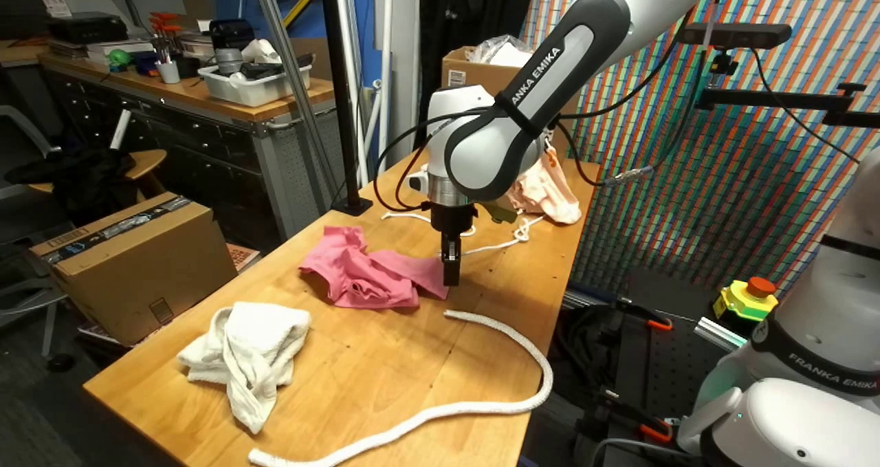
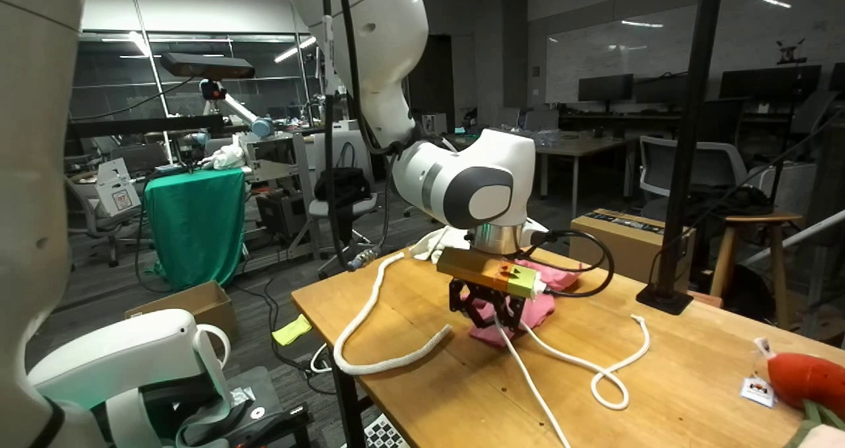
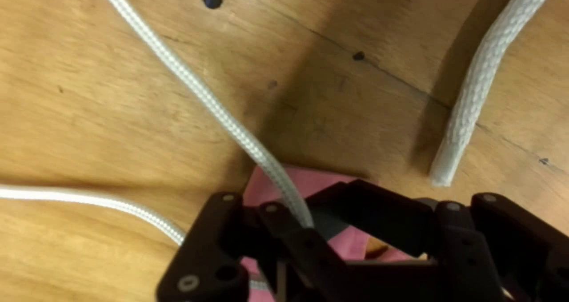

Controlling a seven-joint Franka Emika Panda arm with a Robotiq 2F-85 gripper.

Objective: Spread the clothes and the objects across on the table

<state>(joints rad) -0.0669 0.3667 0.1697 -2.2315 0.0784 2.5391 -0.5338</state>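
Pointing down, the tool is hanging at the right end of the pink cloth on the worktop. A thin cord is running into the tool; whether the jaws are clenching it, I cannot tell. In an exterior view, the white cloth is lying crumpled at near left, the thick rope is curving along the near right, and the peach cloth is resting at far right.

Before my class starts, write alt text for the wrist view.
Dark gripper at bottom, partly hiding pink cloth on a wooden table. Two thin white cord strands run toward the gripper from left; a thicker white rope ends at right.
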